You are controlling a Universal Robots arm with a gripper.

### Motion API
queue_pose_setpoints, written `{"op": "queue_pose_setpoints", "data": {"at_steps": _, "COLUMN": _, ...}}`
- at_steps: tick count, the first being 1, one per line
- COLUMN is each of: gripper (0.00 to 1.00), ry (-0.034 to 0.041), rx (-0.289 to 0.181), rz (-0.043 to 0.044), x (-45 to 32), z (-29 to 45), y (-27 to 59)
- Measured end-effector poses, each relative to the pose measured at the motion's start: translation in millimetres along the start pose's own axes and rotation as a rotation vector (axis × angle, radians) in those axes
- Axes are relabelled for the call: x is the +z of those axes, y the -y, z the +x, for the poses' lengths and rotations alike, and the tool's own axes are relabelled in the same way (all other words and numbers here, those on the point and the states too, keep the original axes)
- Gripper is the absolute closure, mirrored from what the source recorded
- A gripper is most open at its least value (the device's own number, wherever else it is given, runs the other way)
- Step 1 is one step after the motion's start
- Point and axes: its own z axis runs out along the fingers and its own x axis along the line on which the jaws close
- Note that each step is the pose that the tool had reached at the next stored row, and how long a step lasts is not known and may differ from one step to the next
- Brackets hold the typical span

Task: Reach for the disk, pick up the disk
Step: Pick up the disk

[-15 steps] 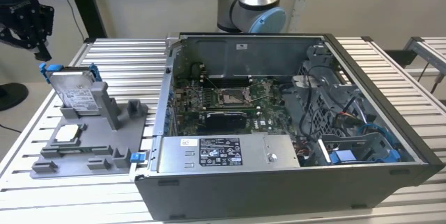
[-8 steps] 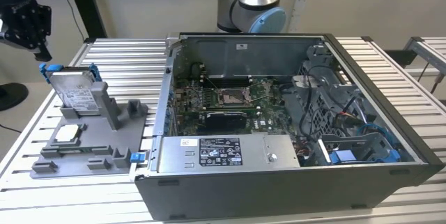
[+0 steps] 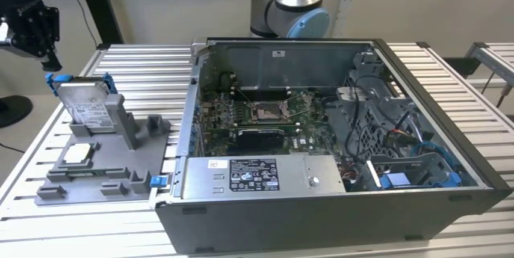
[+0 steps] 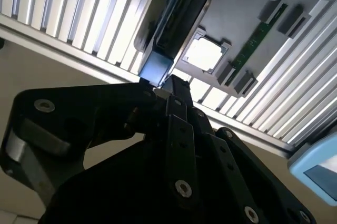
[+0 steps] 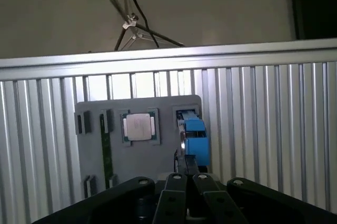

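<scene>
Silver-grey on the ribbed aluminium table (image 3: 144,71), leaning upright in the grey holder (image 3: 112,168) at nine o'clock of the computer case (image 3: 321,222): disk (image 3: 84,107), top edge and blue rails (image 3: 54,80) free. Hanging apart at its eleven o'clock, tilted down: gripper (image 3: 50,61), closed, empty.

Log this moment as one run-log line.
stage: reach | gripper: shut, holding nothing, close above disk | disk: upright in grey fixture beside open computer case
</scene>
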Motion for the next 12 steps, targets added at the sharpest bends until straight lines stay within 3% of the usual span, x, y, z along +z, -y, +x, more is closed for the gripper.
{"op": "queue_pose_setpoints", "data": {"at_steps": 1, "gripper": 1.0, "ry": 0.0, "rx": 0.0, "rz": -0.0003, "x": 0.0, "z": 0.0, "y": 0.0}}
{"op": "queue_pose_setpoints", "data": {"at_steps": 2, "gripper": 0.0, "ry": 0.0, "rx": 0.0, "rz": -0.0006, "x": -0.1, "z": 0.0, "y": 0.0}}
{"op": "queue_pose_setpoints", "data": {"at_steps": 12, "gripper": 0.0, "ry": 0.0001, "rx": 0.0, "rz": -0.0008, "x": 2.2, "z": -1.7, "y": 2.7}}
